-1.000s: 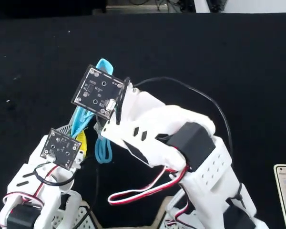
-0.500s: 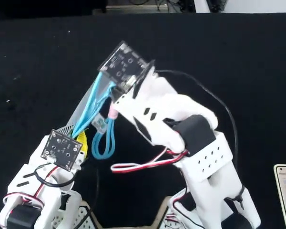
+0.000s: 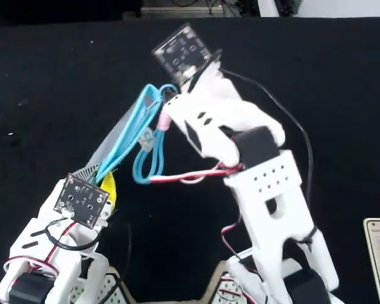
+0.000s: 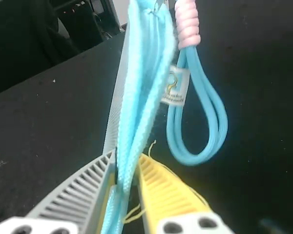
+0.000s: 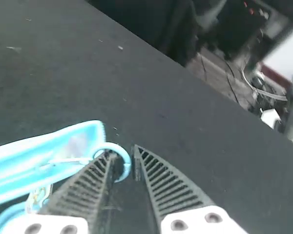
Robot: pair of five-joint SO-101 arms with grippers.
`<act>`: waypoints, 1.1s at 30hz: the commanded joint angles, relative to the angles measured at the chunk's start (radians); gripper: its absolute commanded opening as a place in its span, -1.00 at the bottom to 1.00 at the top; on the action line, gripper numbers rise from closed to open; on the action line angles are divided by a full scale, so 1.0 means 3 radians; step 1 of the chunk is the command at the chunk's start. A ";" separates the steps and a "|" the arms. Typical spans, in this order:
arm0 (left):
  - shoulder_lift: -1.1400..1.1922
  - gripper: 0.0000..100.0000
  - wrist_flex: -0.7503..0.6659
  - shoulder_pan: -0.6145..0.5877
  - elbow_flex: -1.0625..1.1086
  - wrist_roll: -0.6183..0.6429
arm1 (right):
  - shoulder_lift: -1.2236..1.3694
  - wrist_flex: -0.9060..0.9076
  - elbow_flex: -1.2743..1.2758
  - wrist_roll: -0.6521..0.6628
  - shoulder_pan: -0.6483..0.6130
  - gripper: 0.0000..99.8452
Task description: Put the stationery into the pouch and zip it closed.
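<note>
1. Right pincer [image 5: 123,152]: fingers nearly pressed together, pinching the blue ring [image 5: 118,163] at the end of the pouch [image 3: 134,123] farther from the arm bases. Left pincer [image 4: 123,168]: grey and yellow fingers clamped on the nearer end.
2. Surface [image 3: 50,76]: black, under both arms.
3. Pouch body: light blue with a grey side, stretched in a straight diagonal between the two pincers. Can't tell how far the zip is shut.
4. Cord loop [image 4: 200,126]: blue, doubled, hangs beside the pouch, nearer the right pincer's end.
5. Pink wrap [image 4: 185,22]: binds the top of the cord loop.
6. White tag [image 4: 175,87]: on the cord below the pink wrap, against the pouch edge.
</note>
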 commanded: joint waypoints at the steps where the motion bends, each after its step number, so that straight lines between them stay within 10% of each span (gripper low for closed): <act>1: 0.0005 -0.94 0.0041 0.0018 -0.0222 -0.0020 | 0.0084 -0.0138 -0.0038 -0.0010 0.0292 -0.98; 33: 0.0005 -0.94 0.0026 0.0018 -0.0228 -0.0020 | 0.0662 -0.0435 -0.0059 -0.0031 0.0506 -0.88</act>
